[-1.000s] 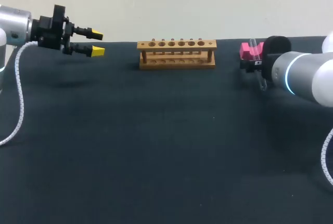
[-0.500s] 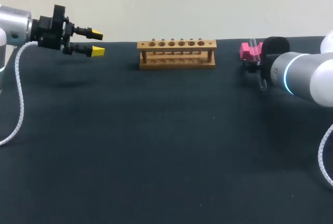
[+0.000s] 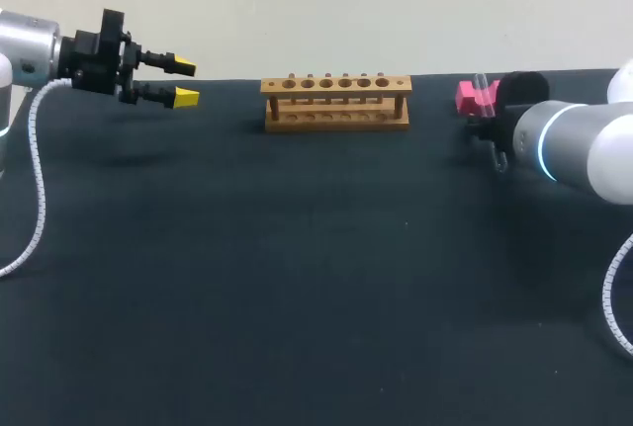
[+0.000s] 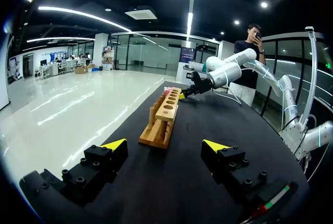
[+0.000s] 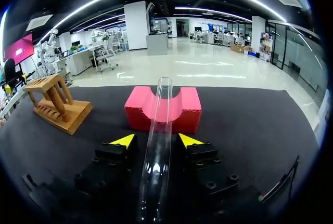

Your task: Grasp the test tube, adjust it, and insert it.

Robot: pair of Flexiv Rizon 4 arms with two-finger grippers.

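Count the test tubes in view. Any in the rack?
1. The test tube is between the right gripper's jaws, which are still closing on it, with its far end at the pink holder. None visible in the wooden rack.

a robotics lab: wooden tube rack (image 3: 336,102) on a black table (image 3: 297,278).

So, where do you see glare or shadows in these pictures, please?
Right wrist view: the ceiling lights reflect as bright streaks along the test tube. Head view: the light is even, with only a faint soft shadow on the table under the left gripper. Left wrist view: the wooden rack is evenly lit, without glare.
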